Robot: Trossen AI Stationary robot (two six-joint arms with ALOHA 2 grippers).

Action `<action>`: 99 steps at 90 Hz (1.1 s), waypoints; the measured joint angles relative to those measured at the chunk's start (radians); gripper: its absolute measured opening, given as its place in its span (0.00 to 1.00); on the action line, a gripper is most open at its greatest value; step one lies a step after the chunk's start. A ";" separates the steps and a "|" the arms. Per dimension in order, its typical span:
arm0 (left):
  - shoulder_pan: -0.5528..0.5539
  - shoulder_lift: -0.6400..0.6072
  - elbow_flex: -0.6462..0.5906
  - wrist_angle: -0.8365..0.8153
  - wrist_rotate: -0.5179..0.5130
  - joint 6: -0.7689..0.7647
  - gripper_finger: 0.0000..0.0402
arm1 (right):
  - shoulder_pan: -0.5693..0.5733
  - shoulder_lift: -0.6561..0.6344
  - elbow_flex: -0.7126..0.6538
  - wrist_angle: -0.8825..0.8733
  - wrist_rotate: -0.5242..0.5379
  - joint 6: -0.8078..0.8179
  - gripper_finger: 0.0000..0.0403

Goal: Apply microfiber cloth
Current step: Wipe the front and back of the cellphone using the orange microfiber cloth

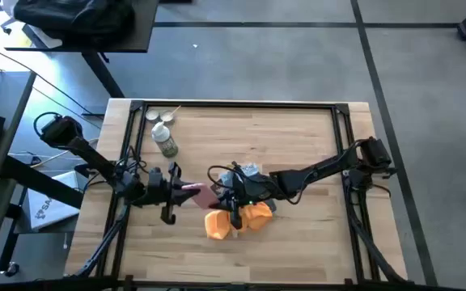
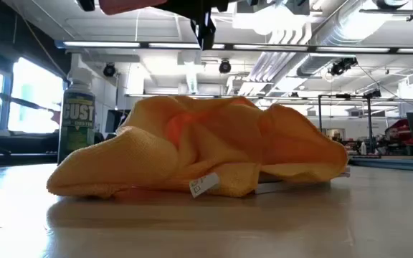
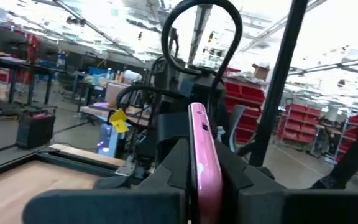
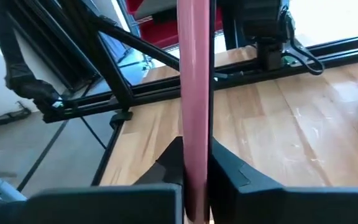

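1. A pale wooden table [image 1: 298, 145] with a black frame stands in a bright workshop; a spray can [image 2: 77, 118] sits at its far left.
2. Both grippers clamp a pink phone [image 1: 192, 192] edge-on above the table, left gripper [image 1: 171, 194] and right gripper [image 1: 226, 196] at opposite ends, probably a handover before wiping.
3. The microfiber cloth [image 1: 237, 218] lies untouched on the table under the right gripper: orange-yellow, rumpled in soft folds, small white tag showing.

1. The right claw [image 4: 194, 168] is gripping a pink phone [image 4: 195, 93] edge-on between its dark fingers [image 4: 229, 171].
2. The wooden worktop [image 4: 291, 130] is lying beneath, with a black frame [image 4: 166, 87] crossing it.
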 joint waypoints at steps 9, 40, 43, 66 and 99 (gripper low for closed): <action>0.000 0.000 0.000 0.002 0.006 0.024 0.09 | 0.000 0.000 0.000 0.012 -0.008 0.000 0.02; -0.066 -0.008 0.000 -0.005 0.009 0.067 0.38 | 0.002 -0.024 0.000 0.005 0.026 -0.063 0.00; -0.073 -0.008 0.000 -0.015 0.008 0.052 0.39 | 0.002 -0.031 0.000 0.008 0.032 -0.077 0.00; -0.054 0.011 0.000 -0.089 -0.003 -0.068 0.42 | -0.002 -0.061 0.030 0.023 0.083 -0.153 0.00; -0.003 0.023 0.000 -0.056 0.014 -0.089 0.33 | -0.003 -0.063 0.034 -0.052 0.116 -0.149 0.00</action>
